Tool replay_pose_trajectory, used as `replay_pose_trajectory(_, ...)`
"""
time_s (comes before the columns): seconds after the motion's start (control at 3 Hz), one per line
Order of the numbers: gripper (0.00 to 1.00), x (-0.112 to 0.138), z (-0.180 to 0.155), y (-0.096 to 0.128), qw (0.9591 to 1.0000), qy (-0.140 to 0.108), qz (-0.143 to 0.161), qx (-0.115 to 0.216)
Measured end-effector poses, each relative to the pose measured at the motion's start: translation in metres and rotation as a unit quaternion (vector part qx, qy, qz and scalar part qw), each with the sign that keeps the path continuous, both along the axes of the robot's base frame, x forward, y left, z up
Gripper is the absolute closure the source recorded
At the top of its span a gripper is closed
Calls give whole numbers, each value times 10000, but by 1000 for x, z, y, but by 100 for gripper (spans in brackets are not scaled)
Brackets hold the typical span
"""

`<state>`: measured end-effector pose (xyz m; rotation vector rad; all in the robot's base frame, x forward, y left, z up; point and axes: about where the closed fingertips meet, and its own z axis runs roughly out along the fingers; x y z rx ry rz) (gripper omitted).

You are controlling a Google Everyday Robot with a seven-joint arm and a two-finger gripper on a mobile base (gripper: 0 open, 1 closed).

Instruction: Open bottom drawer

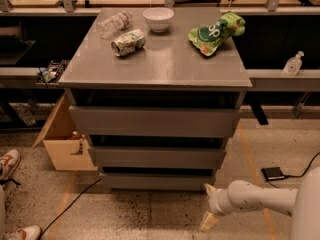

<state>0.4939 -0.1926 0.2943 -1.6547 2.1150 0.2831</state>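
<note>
One gripper [208,205], jaws spread, empty, low off front-right corner of desk [165,66]; bottom drawer [157,181] just left, panel running horizontally.

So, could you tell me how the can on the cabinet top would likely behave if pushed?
The can lies on its side, so it would probably roll. It seems slightly crushed, so it is likely empty and light. The claw is far from it, low by the right corner of the bottom drawer.
</note>
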Motion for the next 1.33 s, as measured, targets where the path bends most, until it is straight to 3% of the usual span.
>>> replay_pose_trajectory(0.67,0,19,-36,16,9997,-67,250,-20)
replay_pose_trajectory(1.33,0,50,-71,38,9983,-324,479,-15)
